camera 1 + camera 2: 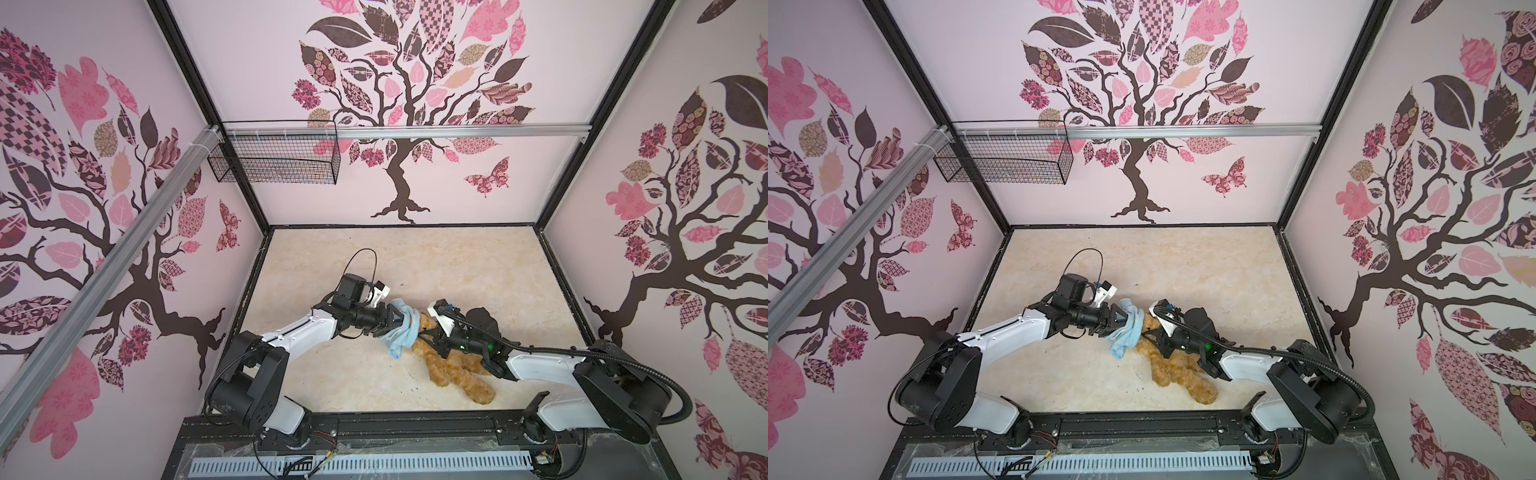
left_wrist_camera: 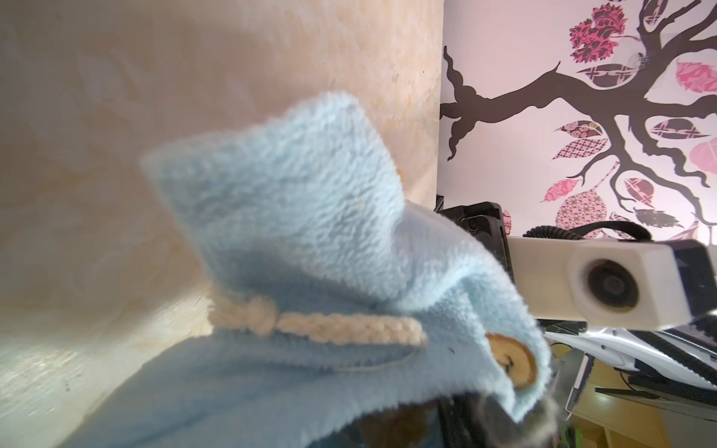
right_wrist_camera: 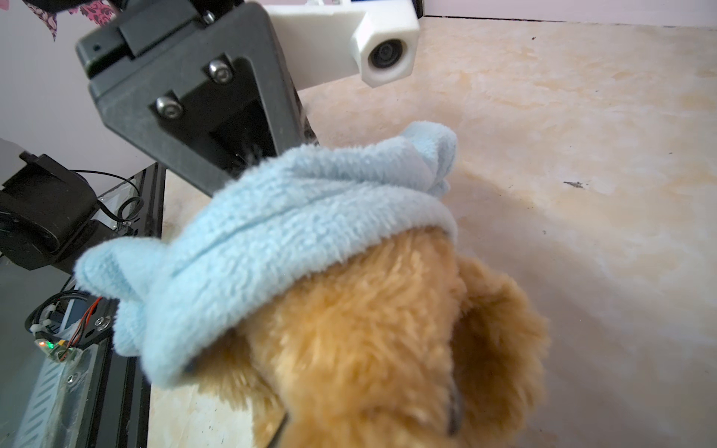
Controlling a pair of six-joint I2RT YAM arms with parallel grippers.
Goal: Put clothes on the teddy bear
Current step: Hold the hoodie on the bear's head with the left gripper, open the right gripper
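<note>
The golden-brown teddy bear (image 1: 453,368) (image 1: 1177,368) lies mid-table, legs toward the front right. A light blue hoodie (image 1: 405,332) (image 1: 1127,332) is bunched over its head. My left gripper (image 1: 388,323) (image 1: 1111,323) reaches in from the left, its jaws standing apart with hoodie fleece between them. In the left wrist view the hoodie (image 2: 310,232), with its cream cord and a wooden button (image 2: 512,362), hides the jaws. My right gripper (image 1: 432,334) (image 1: 1154,334) is shut on the bear just below the head. The right wrist view shows the bear's fur (image 3: 368,329) under the hoodie hem (image 3: 271,232).
The beige table (image 1: 457,266) is boxed in by patterned walls on three sides. A black wire basket (image 1: 274,153) hangs on the back wall rail, high at the left. A black frame rail (image 1: 374,428) with the arm bases runs along the front edge.
</note>
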